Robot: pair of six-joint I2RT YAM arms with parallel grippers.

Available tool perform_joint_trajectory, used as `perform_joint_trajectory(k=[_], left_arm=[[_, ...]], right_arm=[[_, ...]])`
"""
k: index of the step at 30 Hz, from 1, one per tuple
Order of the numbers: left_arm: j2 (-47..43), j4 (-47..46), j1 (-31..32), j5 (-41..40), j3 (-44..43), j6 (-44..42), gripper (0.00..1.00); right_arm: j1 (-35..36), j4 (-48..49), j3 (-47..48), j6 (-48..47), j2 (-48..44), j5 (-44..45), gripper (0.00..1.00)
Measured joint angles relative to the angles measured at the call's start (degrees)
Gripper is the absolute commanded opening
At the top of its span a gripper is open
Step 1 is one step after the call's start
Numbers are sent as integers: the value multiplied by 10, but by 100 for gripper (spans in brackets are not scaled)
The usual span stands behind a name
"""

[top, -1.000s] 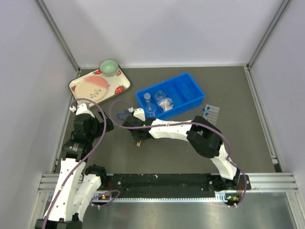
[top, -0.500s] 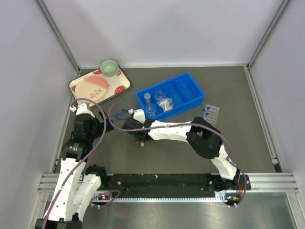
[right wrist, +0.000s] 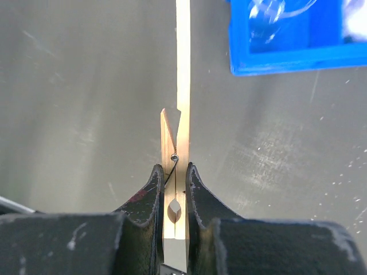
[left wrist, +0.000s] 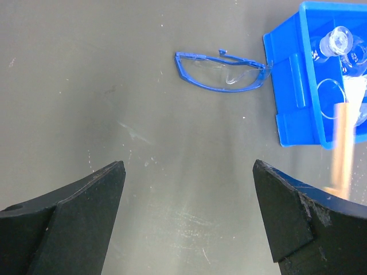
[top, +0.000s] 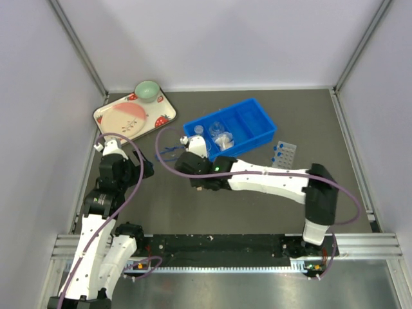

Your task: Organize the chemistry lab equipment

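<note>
Right wrist view, and there's the thin wooden stick [right wrist: 182,86], a sprung peg-style clamp, pinched at its tail end by the right gripper [right wrist: 174,173], jaws closed tight on either flat side. It juts straight out ahead over the dark table [right wrist: 74,114], its long arm running just beside the corner of the blue bin [right wrist: 298,62] without touching it. That's a light, stiff bit of wood, dry and not slippery, but slender, so it could twist in the grip or snap if it knocks the wall; the tail near the spring looks the sound place to hold it. Inside the bin sit the small clear glass flasks [left wrist: 338,43], fragile and crowding the near compartment, so the landing spot is tight. A pair of blue-framed safety glasses [left wrist: 221,71] lies on the table right against the bin's side. The left gripper [left wrist: 188,172] hovers with jaws spread wide, holding nothing. Far right, the tube rack [top: 284,154] stands well apart.
</note>
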State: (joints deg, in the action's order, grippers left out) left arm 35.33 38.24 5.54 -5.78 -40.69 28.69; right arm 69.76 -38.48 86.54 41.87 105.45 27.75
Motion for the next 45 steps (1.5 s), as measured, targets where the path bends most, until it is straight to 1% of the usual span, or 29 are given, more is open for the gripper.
perform_joint_trajectory(k=[5, 8, 10, 15, 19, 24, 33, 39, 45], left_arm=[[0, 0, 0, 6, 0, -4, 98], [1, 0, 0, 9, 0, -6, 98], [1, 0, 0, 19, 0, -10, 98], [1, -12, 0, 67, 1, -21, 98], [2, -27, 0, 101, 1, -28, 98], [16, -49, 0, 126, 1, -34, 98], [42, -74, 0, 146, 1, -33, 98], [49, -90, 0, 168, 7, -31, 98], [53, -98, 0, 178, 14, -31, 98]], right_arm=[[1, -2, 0, -33, -94, 21, 0], [-14, -3, 0, -60, -137, 23, 0], [-37, -3, 1, -81, -153, 23, 0], [-145, -3, 1, -137, -161, 3, 0], [-232, 7, 1, -191, -156, -39, 0], [-306, 24, 9, -260, -113, -106, 0], [-381, 24, 71, -355, 7, -218, 0], [-430, 19, 125, -381, 69, -254, 0], [-448, 20, 172, -393, 126, -261, 0]])
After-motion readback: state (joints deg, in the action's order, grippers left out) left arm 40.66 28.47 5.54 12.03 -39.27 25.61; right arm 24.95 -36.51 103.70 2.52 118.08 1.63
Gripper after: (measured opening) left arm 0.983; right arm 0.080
